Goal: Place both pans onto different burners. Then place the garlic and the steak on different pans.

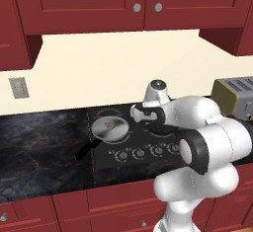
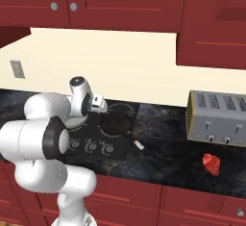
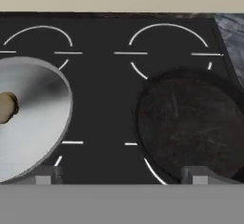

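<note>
Hand view: the garlic (image 3: 6,107) is seen lying in the silver pan (image 3: 33,118) on the cooktop's (image 3: 102,99) front left burner; the black pan (image 3: 190,123) is set on the front right burner. The gripper (image 3: 121,178) is held above the cooktop, jaws spread wide, nothing gripped. The steak (image 2: 211,164) is left on the counter (image 2: 168,157) right of the cooktop, before the toaster (image 2: 218,118).

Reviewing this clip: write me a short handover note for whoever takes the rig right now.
Gripper: open, empty, above the cooktop between the two pans.
Silver pan: on the front left burner, garlic in it.
Black pan: on the front right burner, nothing in it.
Steak: on the counter in front of the toaster, right of the cooktop.
Done: both pans placed, garlic in.
Left: put the steak in the black pan.
</note>
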